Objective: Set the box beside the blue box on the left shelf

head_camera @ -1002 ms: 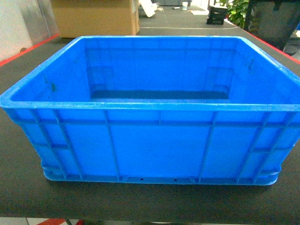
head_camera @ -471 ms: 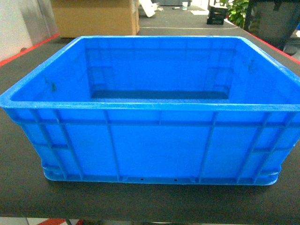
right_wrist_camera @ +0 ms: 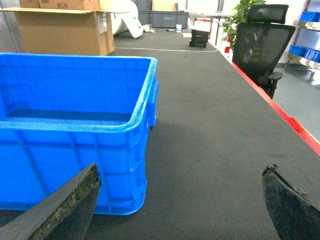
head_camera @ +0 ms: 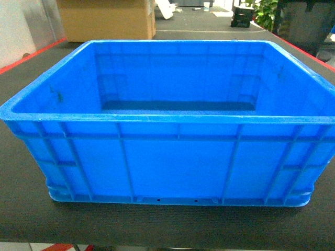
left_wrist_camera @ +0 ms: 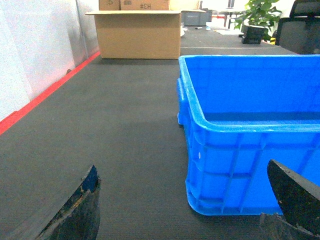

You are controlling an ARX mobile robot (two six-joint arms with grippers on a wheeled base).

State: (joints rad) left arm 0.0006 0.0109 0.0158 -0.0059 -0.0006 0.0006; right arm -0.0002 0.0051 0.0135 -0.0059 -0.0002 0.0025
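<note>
The box [head_camera: 172,157], an open-topped blue crate, sits empty on the counter [left_wrist_camera: 100,130], filling the head view with its ribbed near wall facing the robot. Left gripper [left_wrist_camera: 185,210]: jaws spread wide, low at the box's near left corner, one jaw on bare counter and the other in front of the box wall, nothing held. Right gripper [right_wrist_camera: 180,205]: likewise spread and empty, at the near right corner. A cardboard box [right_wrist_camera: 60,30] stands at the far end of the counter; a chair [right_wrist_camera: 260,45] stands beyond its red edge. A shelf with blue bins is in view. Judged step: approach before the two-arm grasp, lift not yet begun. The next move likely calls for each gripper to advance along its own side wall and take the rim symmetrically, so the box lifts level.
</note>
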